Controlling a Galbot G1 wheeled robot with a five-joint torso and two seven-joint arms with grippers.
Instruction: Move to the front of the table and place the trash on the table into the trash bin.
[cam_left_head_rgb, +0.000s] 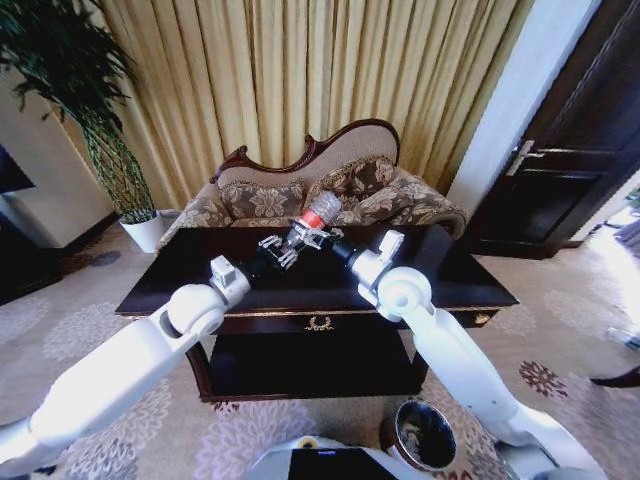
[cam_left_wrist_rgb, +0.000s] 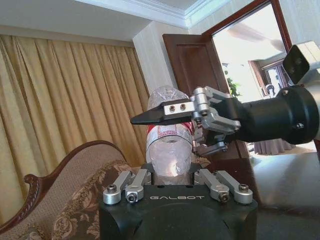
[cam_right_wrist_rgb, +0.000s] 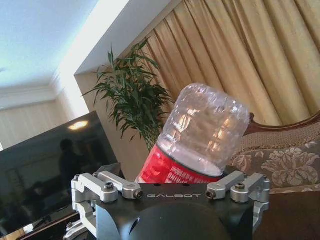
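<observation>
The trash in hand is a clear plastic bottle (cam_left_head_rgb: 322, 210) with a red label, held base-up above the dark glossy table (cam_left_head_rgb: 170, 280). My right gripper (cam_left_head_rgb: 312, 238) is open around it at the label. In the left wrist view its black fingers (cam_left_wrist_rgb: 160, 112) reach across the bottle (cam_left_wrist_rgb: 170, 150). In the right wrist view the bottle (cam_right_wrist_rgb: 205, 135) rises just past the gripper body. My left gripper (cam_left_head_rgb: 279, 251) is shut on the bottle's lower end, which is hidden. The round dark trash bin (cam_left_head_rgb: 425, 435) stands on the carpet by my right side.
A patterned sofa (cam_left_head_rgb: 300, 195) stands behind the table before gold curtains. A potted plant in a white pot (cam_left_head_rgb: 145, 230) is at the left. A dark door (cam_left_head_rgb: 570, 170) is at the right. A black TV screen (cam_right_wrist_rgb: 45, 170) lies beyond the table.
</observation>
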